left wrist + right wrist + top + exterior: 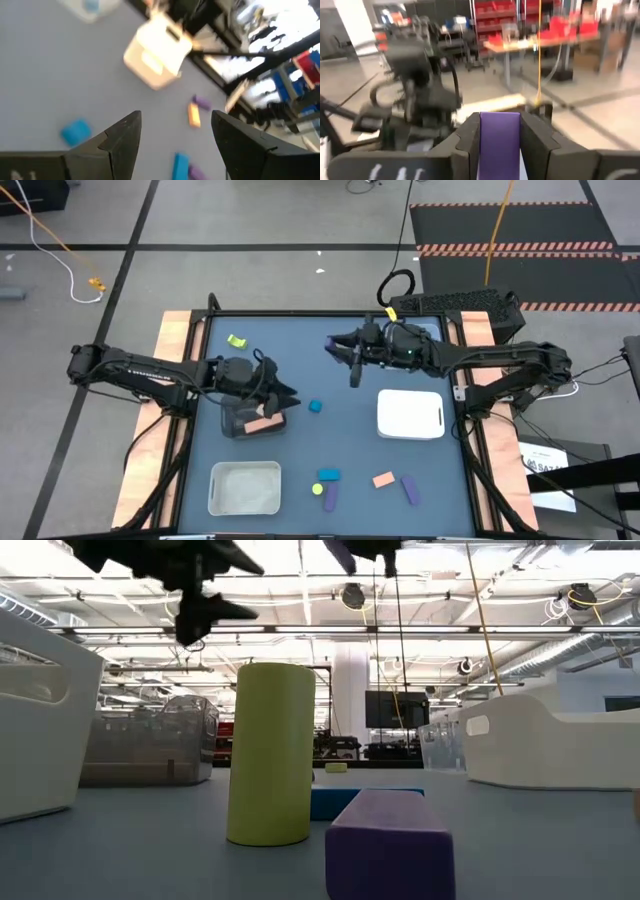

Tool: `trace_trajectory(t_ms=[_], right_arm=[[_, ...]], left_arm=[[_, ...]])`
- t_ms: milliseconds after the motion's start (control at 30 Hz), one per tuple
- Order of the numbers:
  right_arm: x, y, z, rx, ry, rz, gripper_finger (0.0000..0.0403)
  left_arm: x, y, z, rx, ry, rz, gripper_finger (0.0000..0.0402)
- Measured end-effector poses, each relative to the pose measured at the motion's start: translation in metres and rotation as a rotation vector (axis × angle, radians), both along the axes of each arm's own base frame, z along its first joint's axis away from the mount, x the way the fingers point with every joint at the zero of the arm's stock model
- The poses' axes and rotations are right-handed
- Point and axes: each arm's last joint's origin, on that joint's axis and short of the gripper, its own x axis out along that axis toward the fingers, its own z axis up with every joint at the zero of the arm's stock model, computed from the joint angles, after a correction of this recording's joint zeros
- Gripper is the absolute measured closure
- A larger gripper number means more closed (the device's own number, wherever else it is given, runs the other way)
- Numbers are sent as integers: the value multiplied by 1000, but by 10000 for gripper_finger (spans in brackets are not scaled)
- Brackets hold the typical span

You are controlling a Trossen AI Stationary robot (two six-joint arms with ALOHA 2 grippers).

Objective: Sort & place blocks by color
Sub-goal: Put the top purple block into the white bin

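Observation:
My right gripper hovers high over the table's far middle, shut on a purple block. My left gripper is open and empty, just right of a dark bin that holds a salmon block. A blue cube lies on the mat beside it. Near the front edge lie a blue bar, a yellow-green cylinder, two purple bars and a salmon block. One yellow-green block lies far left. My right gripper pinches the purple block between its two fingers, one on each flat side. The fingers lie about level and point toward the table's left. The block is lifted clear of the table.
A white bin sits on the right of the mat and a clear tray at the near left. In the low view the cylinder stands upright with a purple bar and the blue bar beside it.

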Motion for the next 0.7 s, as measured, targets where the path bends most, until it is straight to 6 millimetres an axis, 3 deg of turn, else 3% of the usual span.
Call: trace_trajectory(t_ms=[200,433,700], right_arm=[[-37,6,-15,238,321,-45,313],[-82,28,-41,536,764,-41,313],[-96,46,-80,613,962,-69,312]], left_arm=[[2,9,5,142,-58,147,160],[1,26,6,303,-39,238,160],[-4,54,5,440,32,463,160]])
